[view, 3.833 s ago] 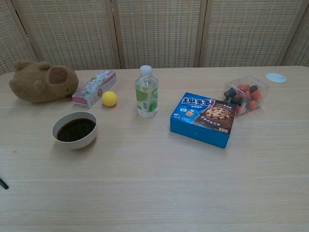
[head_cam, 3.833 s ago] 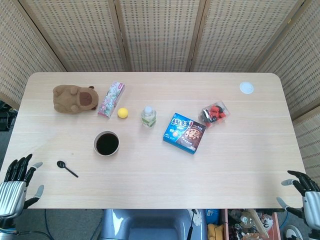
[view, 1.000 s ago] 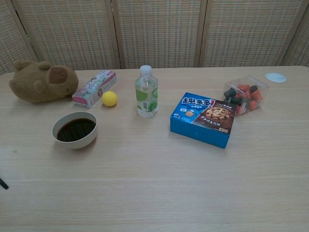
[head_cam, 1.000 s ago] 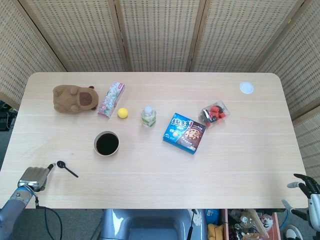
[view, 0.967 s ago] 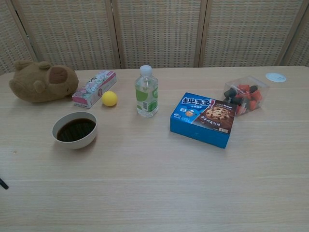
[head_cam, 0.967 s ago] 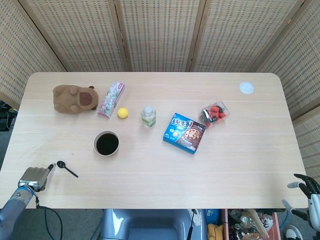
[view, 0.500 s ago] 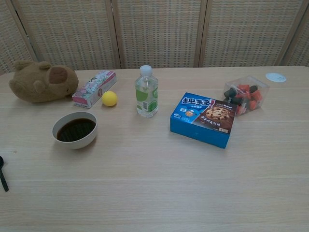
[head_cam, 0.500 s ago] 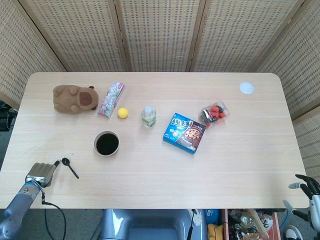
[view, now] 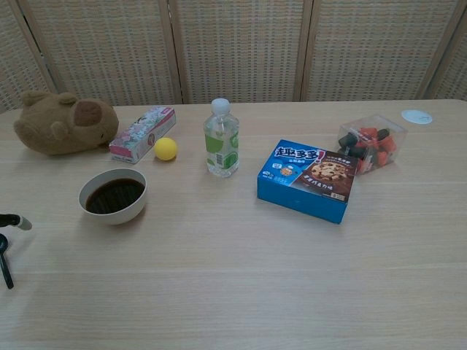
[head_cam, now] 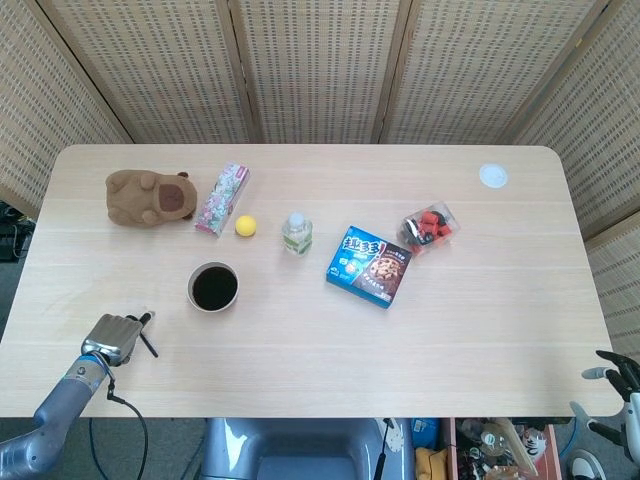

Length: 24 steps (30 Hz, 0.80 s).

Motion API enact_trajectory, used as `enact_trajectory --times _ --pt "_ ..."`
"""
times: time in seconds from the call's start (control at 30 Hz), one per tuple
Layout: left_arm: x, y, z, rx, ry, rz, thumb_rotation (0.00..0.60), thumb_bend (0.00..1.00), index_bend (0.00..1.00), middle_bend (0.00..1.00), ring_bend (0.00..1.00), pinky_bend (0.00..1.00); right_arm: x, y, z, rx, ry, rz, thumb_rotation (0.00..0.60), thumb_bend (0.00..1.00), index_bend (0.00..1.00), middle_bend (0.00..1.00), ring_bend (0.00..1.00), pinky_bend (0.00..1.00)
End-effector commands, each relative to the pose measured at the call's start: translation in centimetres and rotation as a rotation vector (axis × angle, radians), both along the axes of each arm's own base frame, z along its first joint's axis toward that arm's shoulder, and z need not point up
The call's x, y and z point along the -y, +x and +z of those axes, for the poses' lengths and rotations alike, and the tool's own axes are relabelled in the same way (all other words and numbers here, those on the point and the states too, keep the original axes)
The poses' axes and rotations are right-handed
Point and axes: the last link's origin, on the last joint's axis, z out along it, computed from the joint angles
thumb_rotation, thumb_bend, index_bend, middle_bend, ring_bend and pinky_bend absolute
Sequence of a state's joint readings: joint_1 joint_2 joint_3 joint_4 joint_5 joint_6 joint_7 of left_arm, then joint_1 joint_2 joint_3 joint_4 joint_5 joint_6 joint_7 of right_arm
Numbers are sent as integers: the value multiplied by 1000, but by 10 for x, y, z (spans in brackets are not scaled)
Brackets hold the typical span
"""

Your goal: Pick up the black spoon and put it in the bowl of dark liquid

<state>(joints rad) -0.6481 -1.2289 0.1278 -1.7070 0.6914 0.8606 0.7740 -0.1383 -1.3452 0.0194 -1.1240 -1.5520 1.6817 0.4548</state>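
The table (head_cam: 480, 320) carries, in descending size: a brown plush animal (head_cam: 150, 196), a blue biscuit box (head_cam: 368, 265), a patterned pink packet (head_cam: 222, 199), a clear tub of red and dark pieces (head_cam: 430, 228), a white bowl of dark liquid (head_cam: 213, 287), a small bottle (head_cam: 296, 233), a white disc (head_cam: 492, 176) and a yellow ball (head_cam: 245, 226).

The black spoon (head_cam: 147, 338) lies flat on the table near the front left edge, well short of the bowl. In the chest view only part of it shows at the left border (view: 4, 260).

The left robot hand (head_cam: 115, 336) rests directly beside the spoon, touching or nearly touching it. Whether its fingers are closed on the spoon cannot be determined from either view. The right robot hand (head_cam: 620, 385) sits at the front right corner, fingers spread, holding nothing.

Step in hand: acquisition of the spoon; no lift is evident. The next move likely requires a secure pinch on the thin handle, a lift clear of the table, then transfer toward the bowl.
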Motion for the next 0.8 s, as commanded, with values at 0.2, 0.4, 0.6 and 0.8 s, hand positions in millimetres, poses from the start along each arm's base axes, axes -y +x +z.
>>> enact_trajectory --times 0.2,0.4,0.6,0.8 --pt "15 3 3 7 -80 11 600 882 68 649 465 475 -1 -1 0 2 1 -4 600 299 473 338 222 314" --pt "28 -9 3 -30 -108 49 600 883 76 649 466 475 -1 -2 -1 3 2 -5 600 299 473 339 222 314" --pt "33 -15 -2 -34 -111 68 600 883 82 649 466 475 0 -1 -2 2 5 -3 600 300 473 338 222 314" --pt "35 -17 -1 -38 -106 79 600 883 84 649 466 475 0 -1 -1 0 2 -3 600 299 473 339 222 314"
